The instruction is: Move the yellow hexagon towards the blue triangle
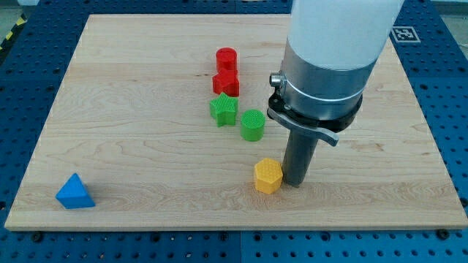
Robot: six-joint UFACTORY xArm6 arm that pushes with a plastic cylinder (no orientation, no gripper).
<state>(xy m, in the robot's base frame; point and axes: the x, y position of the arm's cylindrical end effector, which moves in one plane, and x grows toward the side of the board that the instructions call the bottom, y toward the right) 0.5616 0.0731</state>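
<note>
The yellow hexagon (268, 175) lies on the wooden board (146, 161), right of centre near the view's bottom. My tip (293, 182) stands right against the hexagon's right side. The blue triangle (74, 192) sits far off at the view's bottom left corner of the board. The arm's wide grey body rises above the rod and hides part of the board at the view's upper right.
A red cylinder (227, 58) and a red star (226, 82) sit near the view's top centre. Below them are a green star (224, 109) and a green cylinder (252, 125), just above and left of the hexagon.
</note>
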